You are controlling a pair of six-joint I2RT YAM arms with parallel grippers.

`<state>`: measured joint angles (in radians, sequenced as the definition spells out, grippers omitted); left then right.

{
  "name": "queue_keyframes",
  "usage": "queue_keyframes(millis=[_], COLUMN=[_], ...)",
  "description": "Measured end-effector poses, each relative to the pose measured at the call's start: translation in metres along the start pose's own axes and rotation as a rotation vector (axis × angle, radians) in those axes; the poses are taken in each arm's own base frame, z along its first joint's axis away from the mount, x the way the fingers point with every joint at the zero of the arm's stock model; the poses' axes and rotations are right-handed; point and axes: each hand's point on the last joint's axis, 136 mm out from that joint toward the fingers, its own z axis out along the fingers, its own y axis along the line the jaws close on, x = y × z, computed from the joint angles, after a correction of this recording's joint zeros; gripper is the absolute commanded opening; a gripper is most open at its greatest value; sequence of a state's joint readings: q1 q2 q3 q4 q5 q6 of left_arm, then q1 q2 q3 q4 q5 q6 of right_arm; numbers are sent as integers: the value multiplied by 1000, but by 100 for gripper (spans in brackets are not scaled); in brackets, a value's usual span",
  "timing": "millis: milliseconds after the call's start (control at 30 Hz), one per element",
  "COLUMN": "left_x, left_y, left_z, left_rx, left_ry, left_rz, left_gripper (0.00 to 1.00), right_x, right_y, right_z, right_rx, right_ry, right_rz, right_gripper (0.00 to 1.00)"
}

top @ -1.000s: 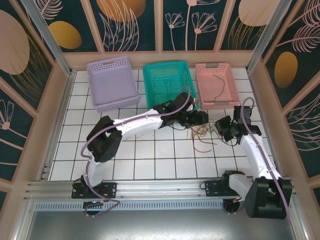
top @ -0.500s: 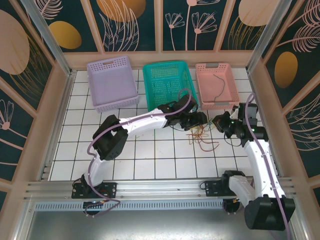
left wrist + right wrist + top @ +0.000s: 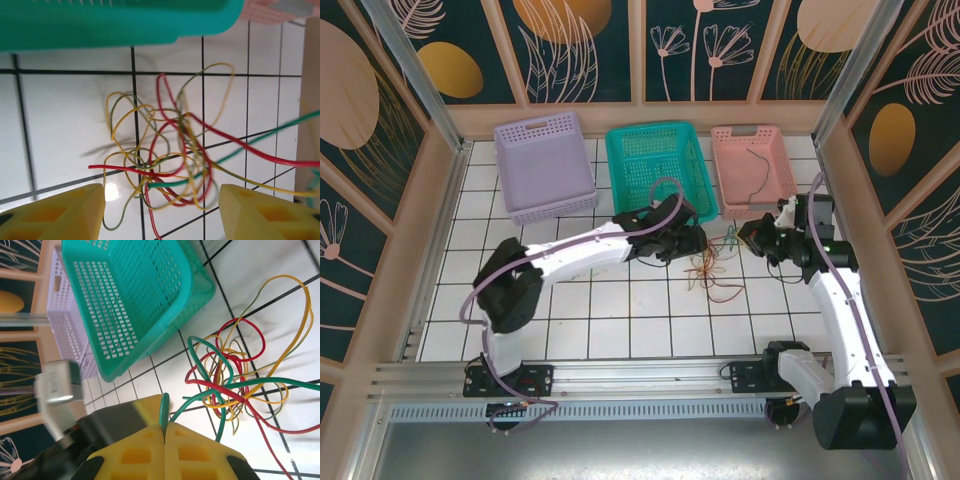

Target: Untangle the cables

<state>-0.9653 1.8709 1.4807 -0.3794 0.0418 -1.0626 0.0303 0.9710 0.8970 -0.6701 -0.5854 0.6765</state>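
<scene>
Ok, top view, left to right: lilac basket (image 3: 545, 165) at the back left, teal basket (image 3: 655, 165) beside it. Then the left gripper (image 3: 696, 243), just in front of the teal basket's near right corner, jaws apart and holding nothing (wrist cam: yellow fingers (image 3: 55, 212) spread to either side of the frame, bare tile and wire between them).

The cables (image 3: 712, 272) are one loose tangle on the white tiled table (image 3: 620, 300), just right of that gripper and in front of the gap between the teal and pink baskets. The left wrist cam looks straight at the knot: red, yellow, green and olive strands looped through each other, with the teal basket rim above. One red and one green strand run out of it to the right.

Next is the right gripper (image 3: 752, 238), just right of the tangle and in front of the pink basket (image 3: 728, 165). It is clamped on a green cable (image 3: 163, 412). On its wrist cam the pads are pressed together, and the green strand comes out of the seam and runs into the knot.

The pink basket at the back right has one dark cable (image 3: 757, 170) lying in it, well apart from the tangle.
</scene>
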Motion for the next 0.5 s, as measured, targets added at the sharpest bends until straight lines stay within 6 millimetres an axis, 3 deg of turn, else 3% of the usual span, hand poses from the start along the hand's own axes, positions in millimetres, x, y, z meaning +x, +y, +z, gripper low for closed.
queue_keyframes(millis=[200, 367, 500], left_x=[-10, -2, 9], left_y=[0, 25, 49], left_z=[-62, -83, -94], left_rx=[34, 7, -27], left_ry=[-102, -123, -117], left_rz=[116, 164, 185], left_gripper=[69, 70, 70], right_x=[32, 60, 71], right_y=[33, 65, 89], right_z=[22, 45, 71], right_rx=[-53, -118, -131], right_ry=[130, 221, 277], right_rz=[-63, -90, -101], right_gripper=[0, 0, 0])
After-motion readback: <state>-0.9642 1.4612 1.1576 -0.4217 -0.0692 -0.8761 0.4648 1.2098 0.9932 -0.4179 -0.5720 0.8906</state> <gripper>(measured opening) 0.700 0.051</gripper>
